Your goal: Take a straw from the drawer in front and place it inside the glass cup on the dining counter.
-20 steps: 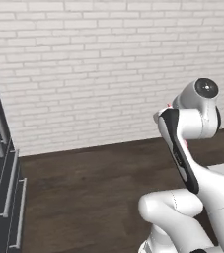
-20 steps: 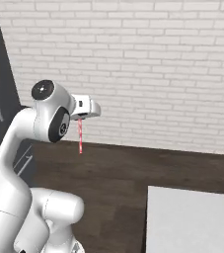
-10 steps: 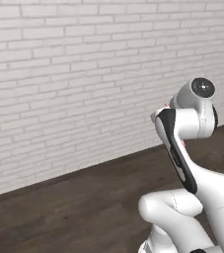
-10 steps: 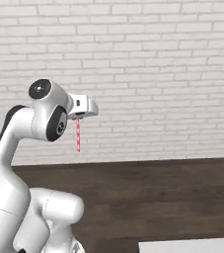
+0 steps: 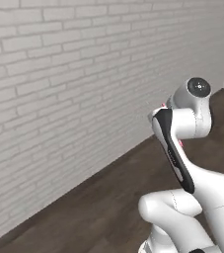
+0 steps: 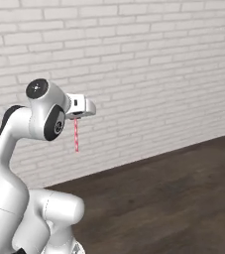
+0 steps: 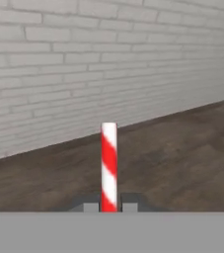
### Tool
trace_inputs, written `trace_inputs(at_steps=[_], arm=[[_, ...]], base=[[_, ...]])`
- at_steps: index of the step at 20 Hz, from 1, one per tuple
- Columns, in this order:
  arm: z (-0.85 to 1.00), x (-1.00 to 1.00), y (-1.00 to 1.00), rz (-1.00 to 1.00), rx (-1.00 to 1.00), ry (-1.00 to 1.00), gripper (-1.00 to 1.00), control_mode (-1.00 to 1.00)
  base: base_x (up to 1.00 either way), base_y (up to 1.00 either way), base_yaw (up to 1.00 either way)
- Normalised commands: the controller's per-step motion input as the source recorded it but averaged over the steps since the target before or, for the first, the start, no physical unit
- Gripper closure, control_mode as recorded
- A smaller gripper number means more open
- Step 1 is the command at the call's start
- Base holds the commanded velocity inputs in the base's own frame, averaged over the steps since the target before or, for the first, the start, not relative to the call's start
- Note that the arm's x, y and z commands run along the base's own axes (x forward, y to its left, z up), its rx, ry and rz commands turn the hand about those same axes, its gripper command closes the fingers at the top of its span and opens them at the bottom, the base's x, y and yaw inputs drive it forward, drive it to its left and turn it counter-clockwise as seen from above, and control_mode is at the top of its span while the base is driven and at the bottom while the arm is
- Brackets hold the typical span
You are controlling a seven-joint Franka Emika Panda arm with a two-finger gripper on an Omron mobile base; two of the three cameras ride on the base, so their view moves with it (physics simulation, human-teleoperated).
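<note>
Left base view: the white jointed arm (image 5: 187, 148) with dark joints rises from the lower right and folds back on itself at mid-height. Behind it stands a white painted brick wall (image 5: 69, 84), running off to the right, and below that a dark brown wood-plank floor (image 5: 98, 207). A small sliver of pink-red shows at the edge of the upper arm link; it is too small to identify with certainty.

Right base view: the arm rises from the lower left, its round upper joint at upper left. The end effector (image 6: 76, 117) projects to the right of that joint and points downward. A thin straight straw with red and white stripes (image 6: 76, 135) hangs from it, near vertical, with its upper end in the end effector and its lower end free in the air in front of the brick wall. The straw is well above the floor and touches nothing else. A dark rounded shape cuts the lower right corner; it cannot be identified.

Hand view: the two small dark fingertips (image 7: 91, 206) stand at the bottom, drawn in narrow on either side of the straw, which they hold between them. The straw runs straight away from the camera's lower edge to the middle of the view. Beyond it lie the wood floor and the brick wall, both appearing tilted.
</note>
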Motion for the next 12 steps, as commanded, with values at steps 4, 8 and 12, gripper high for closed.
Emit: trace_inputs(at_steps=[4, 8, 12], arm=[[0.00, 0.00, 0.00, 0.00, 0.00, 0.00, 1.00, 1.00], [0.00, 0.00, 0.00, 0.00, 0.00, 0.00, 1.00, 1.00], [0.00, 0.00, 0.00, 0.00, 0.00, 0.00, 1.00, 1.00]], base=[[0.60, 0.00, -0.66], [0.51, 0.00, -0.69], [0.48, 0.00, -0.69]])
